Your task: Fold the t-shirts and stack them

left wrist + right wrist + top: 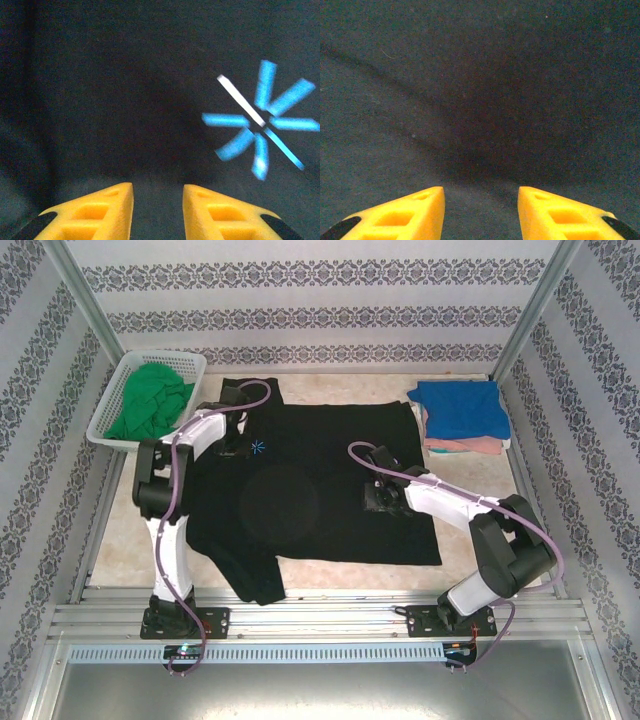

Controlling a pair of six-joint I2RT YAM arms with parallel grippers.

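A large black t-shirt (310,490) lies spread flat across the table, its light-blue chest mark (259,448) toward the upper left. My left gripper (238,448) hovers low over the cloth just left of that mark (262,117). Its yellow fingers (112,205) stand apart, with bare black fabric in the gap, so this gripper (158,192) is open. My right gripper (375,498) is down over the shirt's right half. It (481,195) is open too, and softly creased black cloth (480,100) lies under it. A folded blue t-shirt (462,408) rests on a pink one (465,447) at the back right.
A white lattice basket (160,357) at the back left holds a crumpled green t-shirt (150,400). Patterned walls close in the table on three sides. Bare table surface (480,510) shows to the right of the black shirt, in front of the folded stack.
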